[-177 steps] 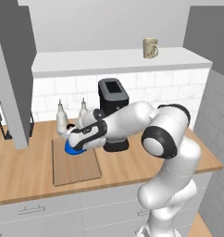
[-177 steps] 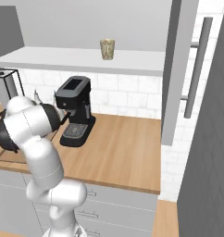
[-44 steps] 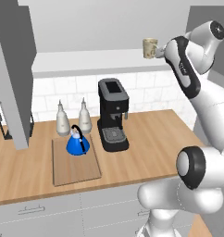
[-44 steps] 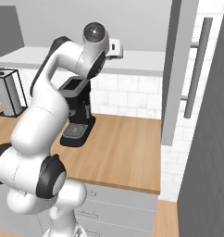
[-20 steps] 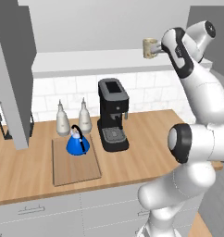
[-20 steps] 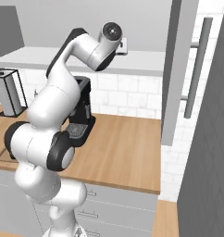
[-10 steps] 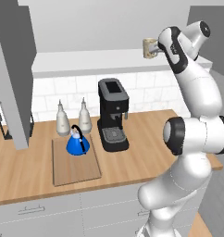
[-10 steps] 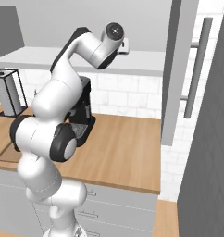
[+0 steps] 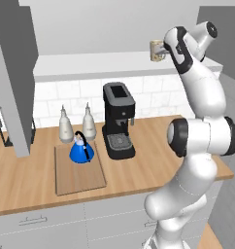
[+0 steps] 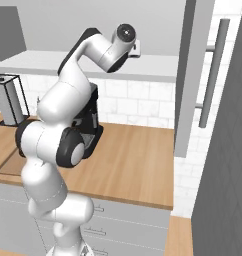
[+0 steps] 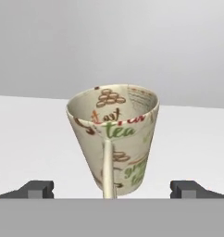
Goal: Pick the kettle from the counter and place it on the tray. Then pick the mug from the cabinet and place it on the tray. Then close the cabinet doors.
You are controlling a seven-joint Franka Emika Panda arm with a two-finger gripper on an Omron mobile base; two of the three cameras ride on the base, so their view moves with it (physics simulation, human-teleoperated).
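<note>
The cream mug (image 11: pixel 115 139), printed with brown and green lettering, stands upright on the cabinet's white shelf (image 11: pixel 26 134) with its handle turned toward the hand. My gripper (image 11: pixel 112 189) is open, one fingertip on either side of the mug's base and neither touching it. In the left base view the arm reaches up to the shelf (image 9: pixel 90 65), where the gripper (image 9: pixel 163 48) meets the mug (image 9: pixel 155 50). The blue kettle (image 9: pixel 82 150) sits on the tray (image 9: pixel 80 176) on the counter (image 9: pixel 22 180).
A black coffee machine (image 9: pixel 118 121) stands right of the tray, two white-grey bottles (image 9: pixel 66 125) behind it. The open cabinet doors hang at the left (image 9: pixel 15 82) and at the right (image 10: pixel 190 75), the right one with a silver bar handle (image 10: pixel 213 72).
The hand has edged a little closer to the mug on the shelf. The jaws stayed open. Kettle and tray have not moved.
</note>
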